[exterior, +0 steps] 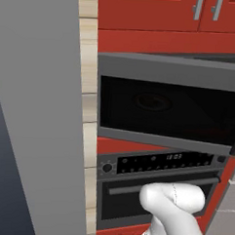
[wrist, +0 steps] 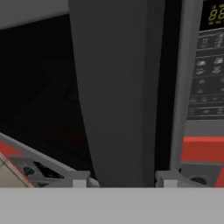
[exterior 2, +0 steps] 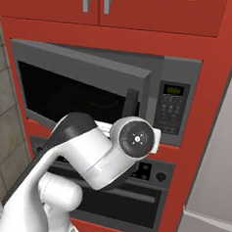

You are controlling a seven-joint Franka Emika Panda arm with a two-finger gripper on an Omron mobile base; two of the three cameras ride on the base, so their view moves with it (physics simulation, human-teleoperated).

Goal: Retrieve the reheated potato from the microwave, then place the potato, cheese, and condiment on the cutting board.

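- The microwave (exterior 2: 178, 93) is a wide dark grey box set into glossy red cabinetry, with a flat keypad panel (exterior 2: 171, 109) and a small green-lit display on its right side.
- Its door (exterior: 169, 105) is swung partly out from the body: a matte grey frame around a smooth black glass pane, in which a faint round shape shows dimly.
- In the hand view the door's handle (wrist: 124, 92) runs as a broad, smooth dark grey bar from the top to the bottom, with the dark glass pane to its left and the keypad to its right.
- The gripper (wrist: 124, 180) sits at the handle's lower end, one small light grey fingertip on each side of the bar and close against it; the jaws are closed on the handle.
- The white, rounded arm (exterior 2: 98, 156) with dark joints rises in front of the microwave and covers the lower edge of the door in the right base view.
- Below the microwave is the oven (exterior: 154, 190): a dark control strip with a round knob and a lit display, a long grey bar handle and a dark glass front.
- Red cabinet doors (exterior 2: 121, 5) with slim metal pulls sit above.
- A tall, plain grey panel (exterior: 41, 110) stands to the left in the left base view.
- The potato cannot be made out in the dark interior.
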